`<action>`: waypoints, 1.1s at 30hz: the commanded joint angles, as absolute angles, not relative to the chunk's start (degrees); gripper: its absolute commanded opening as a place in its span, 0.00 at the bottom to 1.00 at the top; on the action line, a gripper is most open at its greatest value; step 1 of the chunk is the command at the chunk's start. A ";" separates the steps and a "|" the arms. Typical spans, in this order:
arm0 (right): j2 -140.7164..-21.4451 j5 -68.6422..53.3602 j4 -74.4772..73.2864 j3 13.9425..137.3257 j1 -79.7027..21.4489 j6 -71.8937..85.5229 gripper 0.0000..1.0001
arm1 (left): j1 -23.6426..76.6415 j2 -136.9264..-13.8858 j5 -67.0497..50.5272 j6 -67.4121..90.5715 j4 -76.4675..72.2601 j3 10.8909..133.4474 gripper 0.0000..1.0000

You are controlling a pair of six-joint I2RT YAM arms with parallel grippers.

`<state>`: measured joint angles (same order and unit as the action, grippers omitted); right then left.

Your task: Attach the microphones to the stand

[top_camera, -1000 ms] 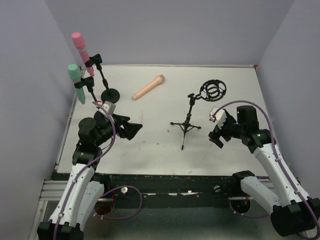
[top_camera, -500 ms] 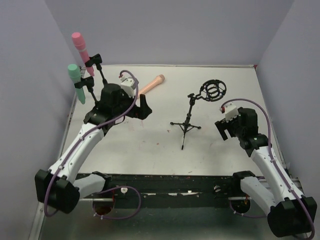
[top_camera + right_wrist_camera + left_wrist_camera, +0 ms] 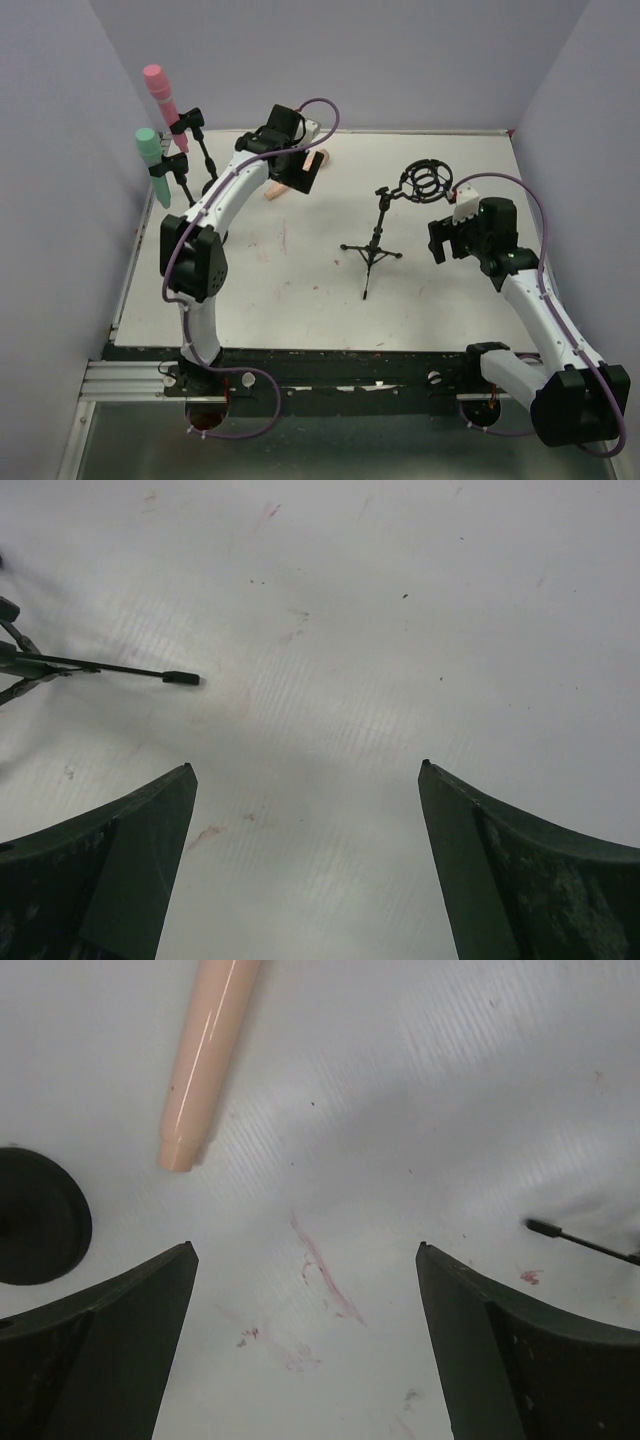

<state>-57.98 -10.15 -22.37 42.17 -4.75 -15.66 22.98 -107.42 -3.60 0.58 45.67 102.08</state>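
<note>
The left gripper (image 3: pixel 303 172) has swung far, over the peach mic (image 3: pixel 205 1060), jaws wide and empty; pickup looks next. Right gripper (image 3: pixel 441 243) hangs open beside the tripod (image 3: pixel 372 250).

White tabletop (image 3: pixel 300 290). Far left: pink microphone (image 3: pixel 158 90) and mint green microphone (image 3: pixel 152 160), each held tilted in a black clip stand (image 3: pixel 200 148). Far centre: peach microphone (image 3: pixel 273 189) lying flat, partly covered by the left end effector (image 3: pixel 300 172). Centre-right: black tripod stand (image 3: pixel 378 240) with a ring mount; right end effector (image 3: pixel 442 245) near it.
</note>
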 commanded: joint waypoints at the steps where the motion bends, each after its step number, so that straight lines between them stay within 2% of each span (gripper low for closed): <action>1: -58.01 -13.01 -22.33 42.28 -4.39 -13.80 1.00 | 22.24 -118.02 4.57 -6.24 55.02 115.38 0.95; 6: -58.71 -11.87 -21.62 42.10 -4.39 -13.62 1.00 | 21.10 -127.25 6.68 -7.56 56.25 124.18 0.86; 11: -59.24 -10.99 -21.27 42.19 -4.39 -13.54 1.00 | 20.13 -131.21 6.24 -7.74 54.67 126.12 0.84; 22: -60.38 -10.37 -21.18 42.28 -4.39 -13.62 1.00 | 15.38 -135.26 -8.79 -0.27 54.58 130.07 0.71; 26: -60.56 -10.46 -21.18 42.28 -4.39 -13.62 1.00 | 14.33 -137.19 -9.14 2.81 54.23 132.62 0.68; 33: -60.82 -10.20 -21.18 42.19 -4.13 -13.80 1.00 | 12.04 -139.65 -17.91 12.64 53.09 133.95 0.65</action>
<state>-60.42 -11.20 -22.11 42.15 -4.75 -14.37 13.13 -137.40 -9.82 4.62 53.76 132.64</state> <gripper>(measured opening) 0.997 0.656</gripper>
